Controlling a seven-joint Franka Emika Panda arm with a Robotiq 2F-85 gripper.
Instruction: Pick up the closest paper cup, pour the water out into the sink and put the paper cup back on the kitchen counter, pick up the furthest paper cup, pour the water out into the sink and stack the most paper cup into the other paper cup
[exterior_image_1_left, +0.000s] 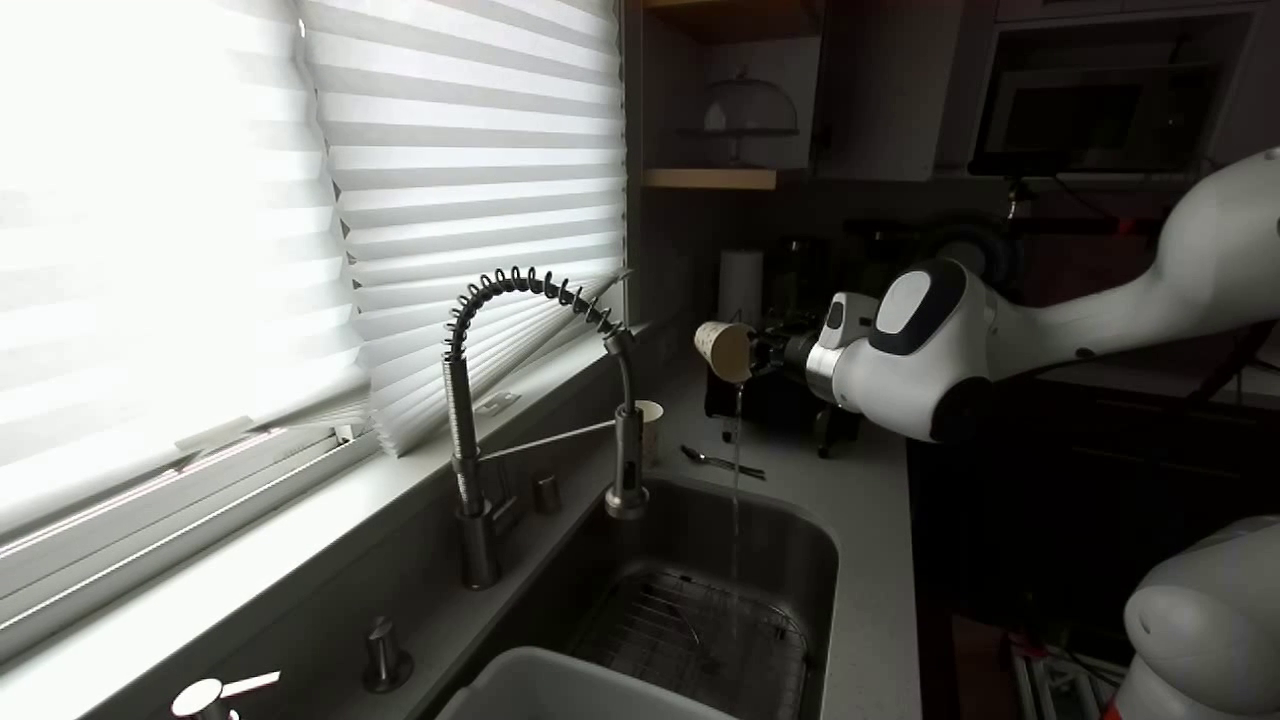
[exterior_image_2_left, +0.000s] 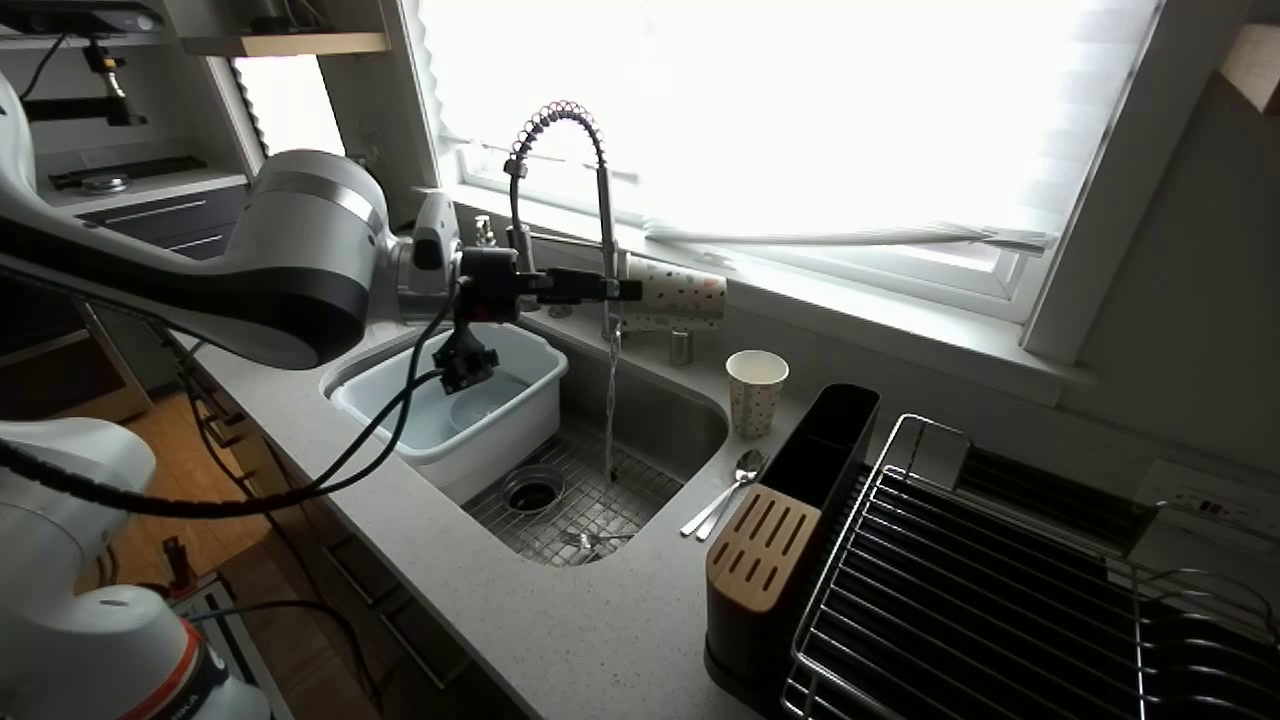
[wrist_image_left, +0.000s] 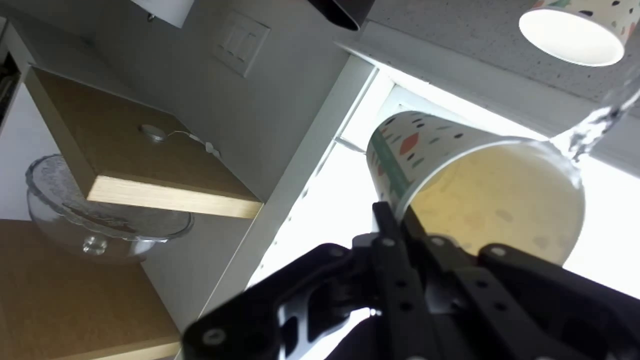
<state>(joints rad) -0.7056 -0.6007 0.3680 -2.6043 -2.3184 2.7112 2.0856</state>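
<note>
Mid-frame, the jaws grip a tipped cup (exterior_image_2_left: 680, 293), water (exterior_image_2_left: 612, 405) streaming into the sink (exterior_image_2_left: 675, 412); first or second pour, unclear. Stacking remains: a standing cup (exterior_image_2_left: 756, 398) is on the counter (exterior_image_2_left: 610, 625).

Faucet (exterior_image_1_left: 464, 440) beside sink (exterior_image_2_left: 662, 412), tub (exterior_image_2_left: 500, 455) blocking one end, robot-side counter (exterior_image_2_left: 570, 615) free

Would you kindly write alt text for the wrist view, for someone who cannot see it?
Water streams from a tipped cup pinched at its rim by the gripper. A second cup stands on the counter at upper right; shelves and a glass dome show at left.
</note>
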